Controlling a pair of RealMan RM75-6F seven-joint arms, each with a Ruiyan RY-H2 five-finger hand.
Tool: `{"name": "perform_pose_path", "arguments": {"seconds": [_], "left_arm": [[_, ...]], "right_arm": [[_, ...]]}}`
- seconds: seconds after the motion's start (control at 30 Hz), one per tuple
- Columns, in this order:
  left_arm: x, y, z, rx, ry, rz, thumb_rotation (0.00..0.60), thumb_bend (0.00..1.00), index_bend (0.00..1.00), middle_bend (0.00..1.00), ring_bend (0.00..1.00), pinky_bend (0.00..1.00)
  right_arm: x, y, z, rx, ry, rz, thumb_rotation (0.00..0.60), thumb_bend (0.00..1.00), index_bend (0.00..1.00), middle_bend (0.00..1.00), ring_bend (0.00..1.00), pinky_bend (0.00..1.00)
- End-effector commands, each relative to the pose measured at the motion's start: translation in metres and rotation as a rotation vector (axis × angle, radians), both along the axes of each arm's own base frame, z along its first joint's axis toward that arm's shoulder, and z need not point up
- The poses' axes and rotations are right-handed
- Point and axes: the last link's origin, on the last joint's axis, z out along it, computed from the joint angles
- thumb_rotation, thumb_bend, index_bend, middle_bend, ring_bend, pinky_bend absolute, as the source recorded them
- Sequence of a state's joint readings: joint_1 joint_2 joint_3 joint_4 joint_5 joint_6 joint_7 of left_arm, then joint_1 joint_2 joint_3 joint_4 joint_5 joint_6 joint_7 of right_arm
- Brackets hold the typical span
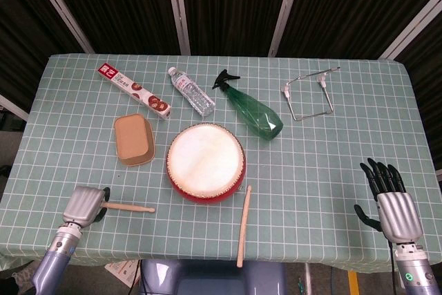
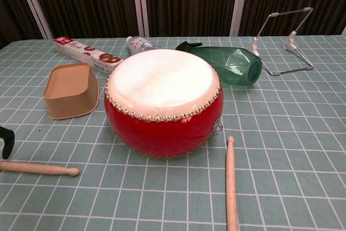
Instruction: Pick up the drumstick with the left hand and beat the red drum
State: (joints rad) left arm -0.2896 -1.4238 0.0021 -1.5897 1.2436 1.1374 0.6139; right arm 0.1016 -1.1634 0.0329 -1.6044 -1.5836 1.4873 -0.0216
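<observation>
A table stood under a pale green cloth with a white grid. Behind its far edge hung a dark, ribbed wall crossed by pale upright bars that leaned outward in the head view. Grey floor showed past the left edge. The light was even.
</observation>
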Motion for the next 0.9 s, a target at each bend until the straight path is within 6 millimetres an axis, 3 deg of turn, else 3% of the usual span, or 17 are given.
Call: {"name": "perform_pose_path", "arguments": {"seconds": [0.03,0.5,0.7,0.9], "left_arm": [[0.0,0.0,-0.002,-0.002,0.002,0.0,0.6,0.31,0.48,1.0,1.0,1.0],[-0.004,0.0,-0.01,-0.025,0.035,0.011,0.6,0.31,0.48,1.0,1.0,1.0],[-0.007,-0.001,-0.012,-0.033,0.052,0.017,0.6,0.32,0.56,1.0,1.0,1.0],[-0.008,-0.001,-0.012,-0.035,0.058,0.028,0.6,0.45,0.68,1.0,1.0,1.0]], "right_arm": [[0.0,0.0,0.0,0.0,-0.001,-0.001,0.6,0.32,0.0,0.0,0.0,0.0],[0.0,-0.001,0.0,0.0,-0.004,-0.003,0.6,0.32,0.0,0.0,0.0,0.0],[0.0,0.0,0.0,0.003,-0.007,-0.005,0.6,0.32,0.0,0.0,0.0,0.0],[0.0,0.0,0.0,0.002,-0.008,-0.007,0.6,0.32,0.0,0.0,0.0,0.0]]}}
